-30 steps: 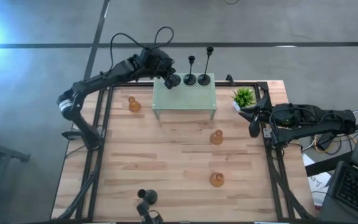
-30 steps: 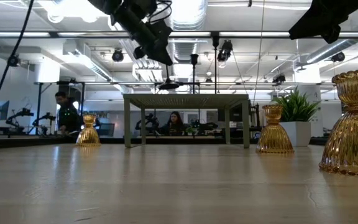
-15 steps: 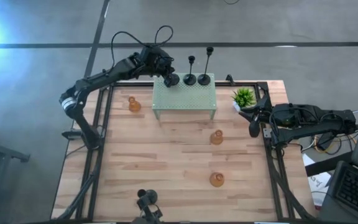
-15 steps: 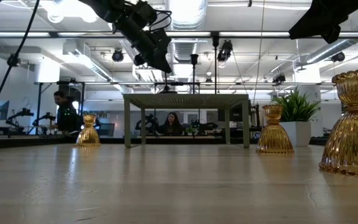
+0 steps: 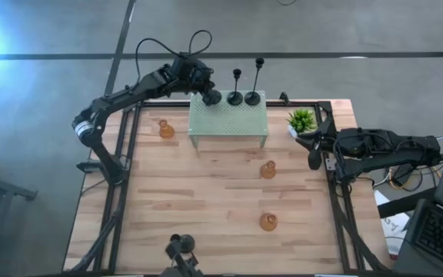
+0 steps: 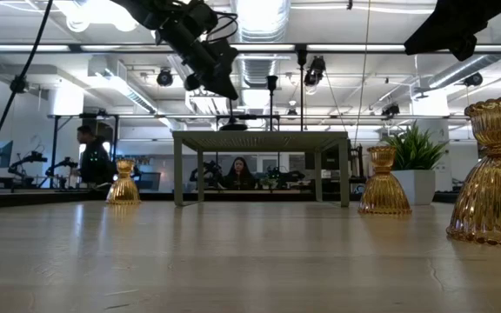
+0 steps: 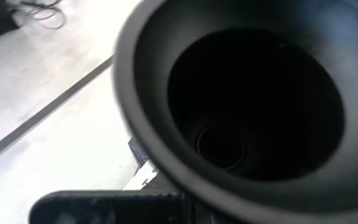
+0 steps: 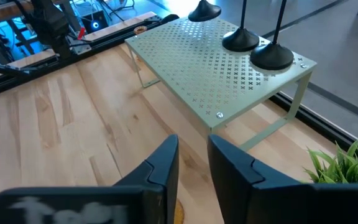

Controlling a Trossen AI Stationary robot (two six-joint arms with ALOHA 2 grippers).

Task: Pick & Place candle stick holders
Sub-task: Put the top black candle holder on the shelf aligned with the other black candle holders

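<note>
My left gripper (image 5: 200, 83) hovers over the far left corner of the green perforated shelf (image 5: 229, 119), right at a black holder (image 5: 212, 98). That holder's cup (image 7: 253, 106) fills the left wrist view, and its base (image 8: 205, 11) is at the shelf top. Two more black holders (image 5: 235, 98) (image 5: 254, 97) stand on the shelf's far edge. A fourth (image 5: 181, 245) stands at the table's near edge. Three amber glass holders (image 5: 165, 128) (image 5: 268, 170) (image 5: 268, 222) stand on the table. My right gripper (image 8: 193, 146) waits at the table's right edge, open by a narrow gap and empty.
A small green potted plant (image 5: 301, 119) stands right of the shelf, near my right gripper. People sit in the room beyond the table's far edge (image 6: 242, 172). Bare wood (image 5: 206, 192) lies between the shelf and the near edge.
My left gripper has shifted a little toward the table's left and far edges over the shelf's far left corner. In the low view the black holder's base shows lower than a second ago, now at the shelf top.
</note>
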